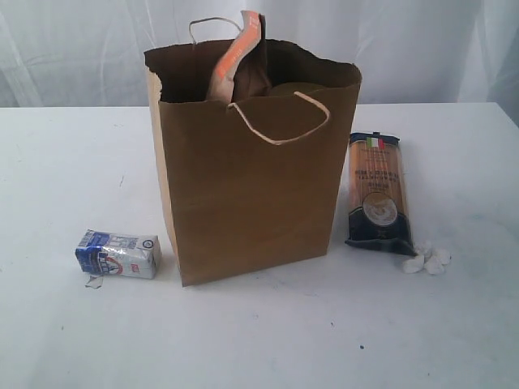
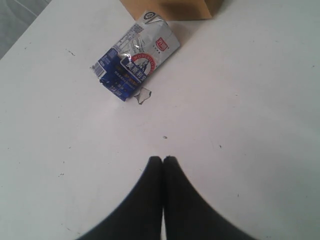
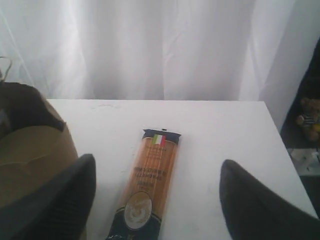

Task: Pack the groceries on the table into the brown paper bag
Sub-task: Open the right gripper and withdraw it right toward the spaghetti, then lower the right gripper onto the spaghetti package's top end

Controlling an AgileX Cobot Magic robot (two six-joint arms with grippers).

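A: Groceries?
B: The small blue-white carton lies on the tabletop left of the brown paper bag; the long pasta packet lies right of it.
A: Tools?
B: The left tool is pinched together, empty; the right tool is spread wide, empty.

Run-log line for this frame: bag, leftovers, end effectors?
brown paper bag: upright, pouch poking out | on table: small blue-white carton, long pasta packet | left end effector: shut, empty | right end effector: open, empty

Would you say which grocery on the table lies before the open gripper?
The long orange pasta packet, framed by the open right gripper; the small blue-white carton faces the shut left gripper.
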